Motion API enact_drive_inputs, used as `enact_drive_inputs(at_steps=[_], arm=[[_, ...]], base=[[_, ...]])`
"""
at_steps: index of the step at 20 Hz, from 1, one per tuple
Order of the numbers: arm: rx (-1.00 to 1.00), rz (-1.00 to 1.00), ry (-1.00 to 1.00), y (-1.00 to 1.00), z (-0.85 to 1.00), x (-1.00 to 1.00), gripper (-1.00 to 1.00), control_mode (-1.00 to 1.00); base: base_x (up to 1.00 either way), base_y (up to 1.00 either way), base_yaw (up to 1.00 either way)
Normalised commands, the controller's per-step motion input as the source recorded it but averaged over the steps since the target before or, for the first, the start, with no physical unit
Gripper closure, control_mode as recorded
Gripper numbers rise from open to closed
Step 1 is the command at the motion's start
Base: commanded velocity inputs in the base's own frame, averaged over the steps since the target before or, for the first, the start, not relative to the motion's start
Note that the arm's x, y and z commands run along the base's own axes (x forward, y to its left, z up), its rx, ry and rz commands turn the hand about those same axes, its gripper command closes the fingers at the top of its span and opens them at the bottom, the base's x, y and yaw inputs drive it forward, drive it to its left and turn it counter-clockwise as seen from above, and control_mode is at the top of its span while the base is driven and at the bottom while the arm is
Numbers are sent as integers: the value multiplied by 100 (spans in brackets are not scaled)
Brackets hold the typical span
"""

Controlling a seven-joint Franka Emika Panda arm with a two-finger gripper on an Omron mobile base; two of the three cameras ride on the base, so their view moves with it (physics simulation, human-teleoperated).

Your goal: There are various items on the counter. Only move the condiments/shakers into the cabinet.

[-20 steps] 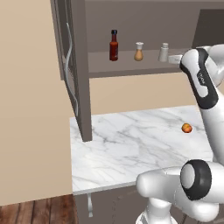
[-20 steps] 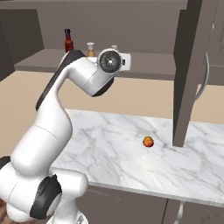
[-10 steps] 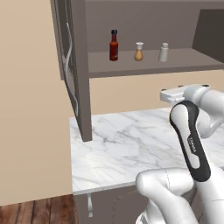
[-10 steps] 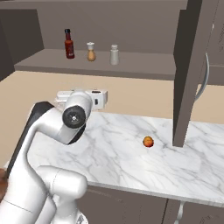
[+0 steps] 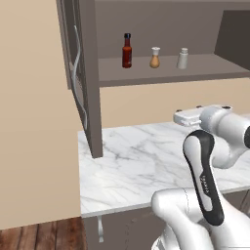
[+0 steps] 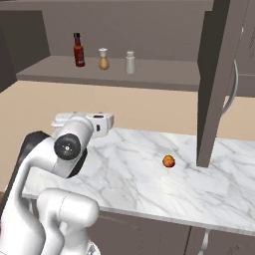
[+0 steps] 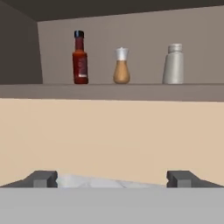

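Shelf duty looks done: sauce bottle [image 7: 79,57], tan shaker [image 7: 121,66] and grey shaker [image 7: 174,64] line the cabinet [image 6: 149,74] at 12 o'clock of the wide-open, empty gripper [image 7: 112,178], so I'd just leave the orange fruit [image 6: 169,161] on the counter [image 6: 149,179].

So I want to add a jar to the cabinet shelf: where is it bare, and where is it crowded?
Bare: the shelf right of the grey shaker, toward the open door. A smaller bare strip lies left of the red bottle. Crowded: the row where the bottle, tan shaker and grey shaker stand close together.
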Motion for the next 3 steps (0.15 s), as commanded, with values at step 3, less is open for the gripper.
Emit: enact_drive_inputs(at_steps=[3], arm=[[-9,24,-16,22,0,-93,-100,-100]], base=[[0,0,0]])
